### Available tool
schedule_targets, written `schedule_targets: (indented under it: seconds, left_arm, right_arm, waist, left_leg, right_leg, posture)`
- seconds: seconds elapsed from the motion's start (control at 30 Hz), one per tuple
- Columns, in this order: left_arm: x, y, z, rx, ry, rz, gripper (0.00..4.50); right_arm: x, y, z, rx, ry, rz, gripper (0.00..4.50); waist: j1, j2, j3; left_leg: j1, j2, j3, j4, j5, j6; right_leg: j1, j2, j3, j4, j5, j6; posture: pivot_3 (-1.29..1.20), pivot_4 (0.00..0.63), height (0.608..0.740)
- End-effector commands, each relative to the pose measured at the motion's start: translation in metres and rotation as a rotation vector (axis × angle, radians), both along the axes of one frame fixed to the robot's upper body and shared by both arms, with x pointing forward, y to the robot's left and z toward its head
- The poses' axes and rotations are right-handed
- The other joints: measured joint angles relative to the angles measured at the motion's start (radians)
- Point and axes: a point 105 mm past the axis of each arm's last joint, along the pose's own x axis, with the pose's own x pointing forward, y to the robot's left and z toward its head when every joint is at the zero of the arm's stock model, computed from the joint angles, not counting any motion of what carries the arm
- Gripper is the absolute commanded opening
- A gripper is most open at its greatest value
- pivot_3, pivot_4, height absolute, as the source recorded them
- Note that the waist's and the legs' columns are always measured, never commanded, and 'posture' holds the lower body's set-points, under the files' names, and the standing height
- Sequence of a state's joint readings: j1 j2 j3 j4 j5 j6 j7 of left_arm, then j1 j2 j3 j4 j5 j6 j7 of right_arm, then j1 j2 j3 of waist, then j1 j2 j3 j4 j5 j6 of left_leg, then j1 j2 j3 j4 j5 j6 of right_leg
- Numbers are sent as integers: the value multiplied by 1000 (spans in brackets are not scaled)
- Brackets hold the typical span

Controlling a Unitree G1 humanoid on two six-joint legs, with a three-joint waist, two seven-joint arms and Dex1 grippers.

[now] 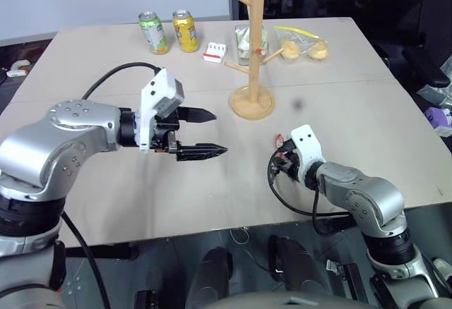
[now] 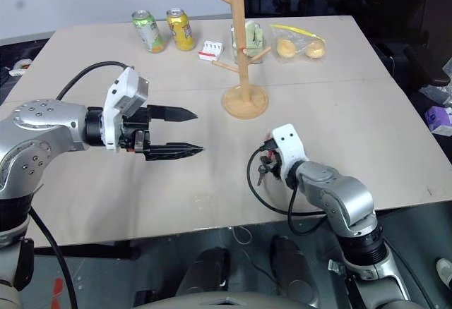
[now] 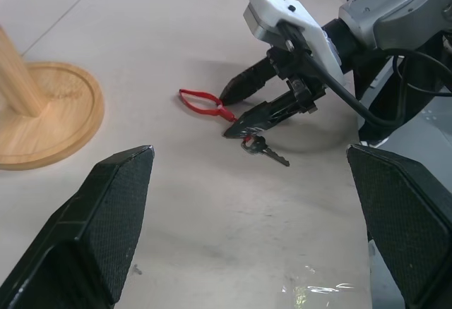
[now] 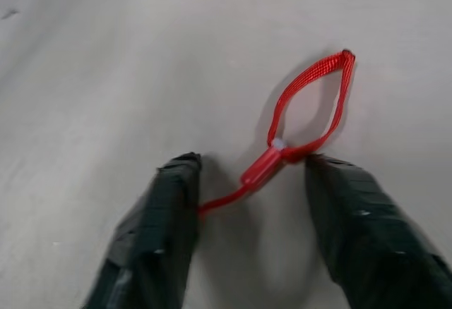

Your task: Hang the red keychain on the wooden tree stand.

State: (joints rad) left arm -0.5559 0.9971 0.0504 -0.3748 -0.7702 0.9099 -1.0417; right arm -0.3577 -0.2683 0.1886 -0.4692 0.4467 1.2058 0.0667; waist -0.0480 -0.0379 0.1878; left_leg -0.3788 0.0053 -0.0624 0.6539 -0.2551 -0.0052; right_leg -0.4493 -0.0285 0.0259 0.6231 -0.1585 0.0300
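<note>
Two black fingers of the right gripper straddle the red keychain, half-closed around its cord, flat on the table. Risk: pads skid off thin cord. The left gripper hovers spread wide; the wooden tree stand waits nearby.

Silver-grey rounded arm shells dotted with small screws, white blocky wrist housings, black tapered fingers on the left gripper and right gripper, black cables looping off both forearms
</note>
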Motion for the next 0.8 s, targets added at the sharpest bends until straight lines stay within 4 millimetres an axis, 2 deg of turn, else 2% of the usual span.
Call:
schedule_targets:
  seconds: [0.03, 0.07, 0.13, 0.17, 0.3, 0.37, 0.43, 0.6, 0.8]
  left_arm:
    - [-7, 6, 7, 7, -37, 15, 4500]
    - [-7, 7, 8, 5, -37, 18, 4500]
    - [-7, 8, 9, 0, -37, 26, 4500]
    - [-6, 9, 9, 0, -38, 30, 4500]
    - [1, 14, 14, -16, -60, 62, 4500]
    - [4, 18, 18, -35, -68, 84, 4500]
    - [7, 21, 24, -66, -72, 107, 4500]
    - [10, 24, 33, -126, -81, 138, 4500]
    - [17, 19, 56, -267, -130, 149, 4500]
  right_arm:
    - [-4, 17, 6, 23, -31, 121, 867]
    - [-4, 17, 6, 23, -35, 131, 461]
    - [-6, 14, 8, 22, -47, 149, 78]
    - [-6, 12, 10, 20, -59, 157, 28]
    - [-1, 3, 21, 15, -152, 174, 28]
    - [0, 3, 37, 77, -233, 183, 28]
    - [-5, 5, 55, 136, -320, 226, 28]
    - [-13, 3, 74, 151, -468, 275, 28]
    - [7, 1, 124, 149, -823, 154, 28]
  waist:
    - [-1, 0, 0]
    - [0, 0, 0]
    - [3, 0, 0]
    - [4, 0, 0]
    - [5, 0, 0]
    - [5, 0, 0]
    - [5, 0, 0]
    - [4, 0, 0]
    - [4, 0, 0]
  left_leg:
    - [0, 0, 0, 0, 0, 0]
    - [0, 0, 0, 0, 0, 0]
    - [0, 0, 0, 0, 0, 0]
    - [0, 0, 0, 0, 0, 0]
    - [0, 0, 0, 0, 0, 0]
    - [0, 0, 0, 0, 0, 0]
    - [0, 0, 0, 0, 0, 0]
    - [0, 0, 0, 0, 0, 0]
    - [0, 0, 0, 0, 0, 0]
  right_leg:
    - [0, 0, 0, 0, 0, 0]
    - [0, 0, 0, 0, 0, 0]
    - [0, 0, 0, 0, 0, 0]
    - [0, 0, 0, 0, 0, 0]
    - [0, 0, 0, 0, 0, 0]
    - [0, 0, 0, 0, 0, 0]
    - [0, 0, 0, 0, 0, 0]
    - [0, 0, 0, 0, 0, 0]
    - [0, 0, 0, 0, 0, 0]
  posture:
    - [0, 150, 740]
    - [0, 150, 740]
    - [0, 150, 740]
    - [0, 150, 740]
    - [0, 150, 740]
    - [0, 150, 740]
    - [0, 150, 740]
    - [0, 150, 740]
    - [0, 150, 740]
